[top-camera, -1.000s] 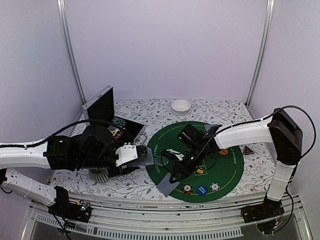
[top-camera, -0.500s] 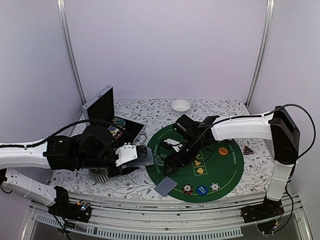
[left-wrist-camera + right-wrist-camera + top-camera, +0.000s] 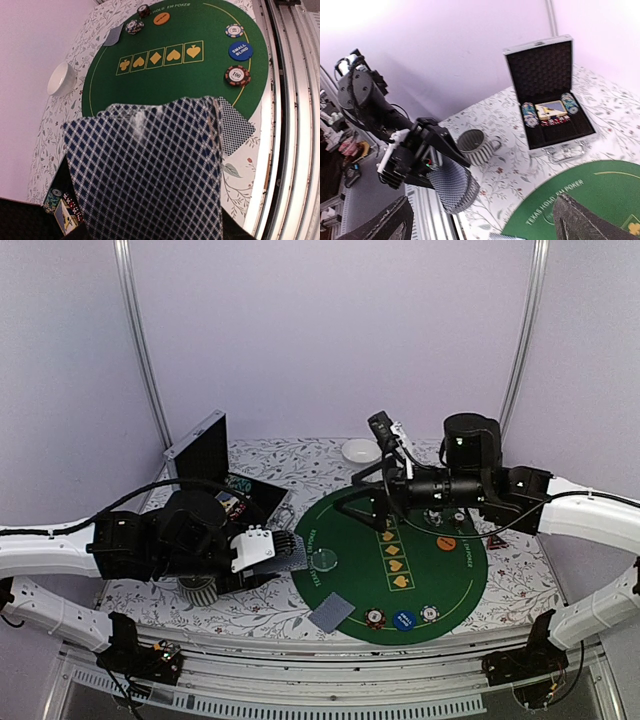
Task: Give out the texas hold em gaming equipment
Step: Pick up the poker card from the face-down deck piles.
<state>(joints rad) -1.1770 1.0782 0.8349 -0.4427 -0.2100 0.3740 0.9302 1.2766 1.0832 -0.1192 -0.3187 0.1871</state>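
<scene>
Tablecloth (image 3: 300,455) with leaf print, green mat (image 3: 450,580), card (image 3: 331,612), lilac walls (image 3: 330,340)

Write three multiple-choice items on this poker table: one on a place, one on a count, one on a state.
1. Where does the lone face-down card lie?
A. straddling the near-left edge of the green mat
B. at the mat's far edge
C. on the printed row in the mat's middle

2. How many suit boxes are in the mat's printed row?
A. three
B. five
C. seven

3. How is the right tool?
A. shut on a card
B. shut on a chip
C. open, holding nothing

Answers:
1 A: the top view shows the card overlapping the mat's rim on the arms' side, to the left.
2 B: the left wrist view shows five boxes side by side.
3 C: its fingers stand wide apart with nothing between them.
</scene>
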